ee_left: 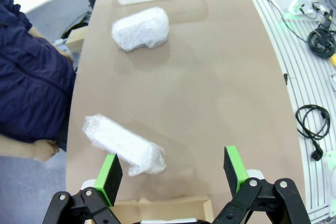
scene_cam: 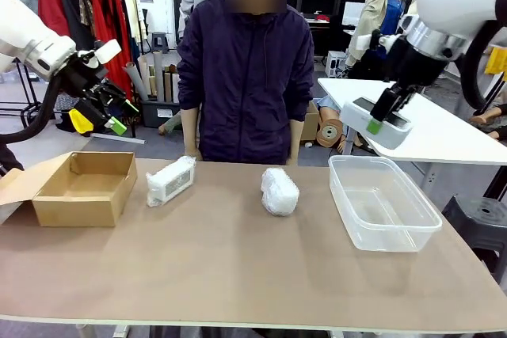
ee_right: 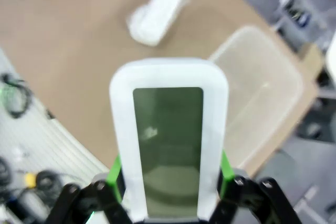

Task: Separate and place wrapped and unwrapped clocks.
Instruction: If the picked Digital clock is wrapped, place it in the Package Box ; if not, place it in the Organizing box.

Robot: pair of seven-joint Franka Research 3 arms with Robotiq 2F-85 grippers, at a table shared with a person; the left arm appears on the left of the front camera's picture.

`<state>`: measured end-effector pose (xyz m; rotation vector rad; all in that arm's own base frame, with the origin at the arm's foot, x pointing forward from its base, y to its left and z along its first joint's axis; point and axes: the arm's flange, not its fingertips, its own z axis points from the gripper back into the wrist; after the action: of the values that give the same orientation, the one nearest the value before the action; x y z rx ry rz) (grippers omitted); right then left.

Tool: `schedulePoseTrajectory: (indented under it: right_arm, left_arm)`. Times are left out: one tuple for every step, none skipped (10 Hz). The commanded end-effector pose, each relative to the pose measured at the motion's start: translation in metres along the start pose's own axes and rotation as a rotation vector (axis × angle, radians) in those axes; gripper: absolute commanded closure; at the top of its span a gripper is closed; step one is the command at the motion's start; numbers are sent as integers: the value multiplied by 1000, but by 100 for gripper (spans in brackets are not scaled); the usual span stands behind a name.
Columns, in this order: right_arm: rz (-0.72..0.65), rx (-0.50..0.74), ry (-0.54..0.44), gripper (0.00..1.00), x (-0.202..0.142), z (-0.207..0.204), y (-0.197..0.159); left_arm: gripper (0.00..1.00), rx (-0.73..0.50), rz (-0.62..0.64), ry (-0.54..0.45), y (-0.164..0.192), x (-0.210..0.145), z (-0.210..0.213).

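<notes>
My right gripper (scene_cam: pixel 379 122) hangs high above the clear plastic tub (scene_cam: pixel 412 223), shut on the bare white clock (scene_cam: pixel 383 123). Its greenish-grey screen shows large on the clock (ee_right: pixel 168 135) between the green pads (ee_right: pixel 116 176). On the table lie two wrapped bundles: a boxy one (scene_cam: pixel 170 180) beside the cardboard box (scene_cam: pixel 79 195) and a rounded lump (scene_cam: pixel 280 191) in the middle. My left gripper (scene_cam: pixel 109 113) is raised above the cardboard box, open and holding nothing. Looking down from it, the boxy bundle (ee_left: pixel 123 144) lies just beyond the left gripper (ee_left: pixel 170 171), the lump (ee_left: pixel 140 28) farther on.
A person in a dark jacket (scene_cam: pixel 245 77) stands at the far edge of the table, arms hanging down. The plastic tub (ee_right: pixel 262 93) sits at the table's right end and holds nothing. A white table (scene_cam: pixel 444 128) stands behind on the right.
</notes>
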<state>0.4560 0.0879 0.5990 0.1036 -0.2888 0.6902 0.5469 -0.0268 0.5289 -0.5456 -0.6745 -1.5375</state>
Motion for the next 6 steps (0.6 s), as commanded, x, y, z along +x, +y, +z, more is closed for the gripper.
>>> schedulePoseTrajectory:
  right_arm:
    - [-148,8,-7,100,-10,-7,-10]
    - [-207,3,9,100,-17,-10,-17]
    - [-245,2,14,100,-23,-13,-23]
    - [-258,-4,0,100,-26,-13,-26]
    - [-184,7,28,100,-21,-13,-26]
    - [-184,7,28,100,-21,-13,-26]
  left_arm:
    - [0,6,-1,3,-1,1,0]
    - [0,6,-1,3,-1,1,0]
    - [0,6,-1,3,-1,1,0]
    - [0,6,-1,3,-1,1,0]
    - [0,6,-1,3,-1,1,0]
    - [0,6,-1,3,-1,1,0]
